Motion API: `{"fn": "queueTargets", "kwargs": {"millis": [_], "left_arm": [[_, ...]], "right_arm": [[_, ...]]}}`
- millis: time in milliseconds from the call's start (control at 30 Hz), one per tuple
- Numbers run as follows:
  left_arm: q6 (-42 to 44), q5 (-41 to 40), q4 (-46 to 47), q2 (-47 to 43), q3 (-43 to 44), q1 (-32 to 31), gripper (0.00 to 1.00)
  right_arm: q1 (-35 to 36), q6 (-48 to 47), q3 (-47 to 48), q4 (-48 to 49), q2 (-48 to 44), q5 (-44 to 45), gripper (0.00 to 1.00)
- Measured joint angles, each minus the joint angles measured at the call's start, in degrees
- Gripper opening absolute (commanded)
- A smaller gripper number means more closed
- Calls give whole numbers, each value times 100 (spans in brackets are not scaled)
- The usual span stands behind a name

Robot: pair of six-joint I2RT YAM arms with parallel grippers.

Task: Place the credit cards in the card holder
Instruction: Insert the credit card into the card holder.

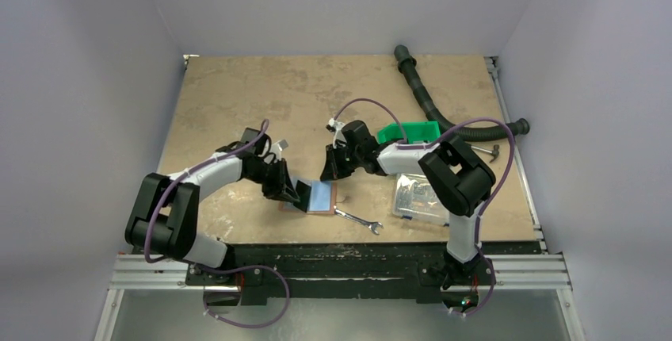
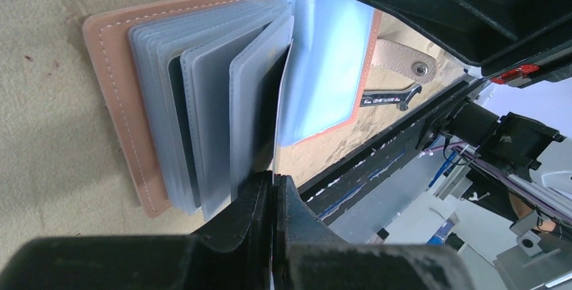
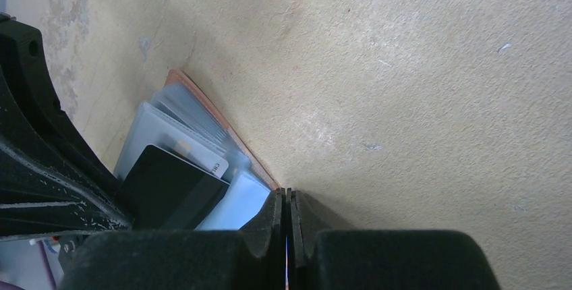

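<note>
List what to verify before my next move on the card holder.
1. Card holder lies open on the table: ok.
2. Left gripper shut on the dark card, pages fanned: ok.
3. Right gripper shut; anything pinched: cannot tell.
4. Light blue card seated in a pocket: cannot tell.
5. Dark card fully inside its sleeve: cannot tell.
6. Wrench apart from the holder's corner: cannot tell.

Top view looks down from above and behind, far, over the whole table [image 1: 238,95]; 2 wrist views sit close, facing the card holder [image 2: 111,67]; all 3 share it.
</note>
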Motion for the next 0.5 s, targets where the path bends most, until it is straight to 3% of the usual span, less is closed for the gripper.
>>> {"fn": "queueTargets", "kwargs": {"millis": [500], "left_arm": [[92,-160,-151,-256,157,-52,0]], "right_arm": [[-4,-2,-17,28,0,-22,0]]}}
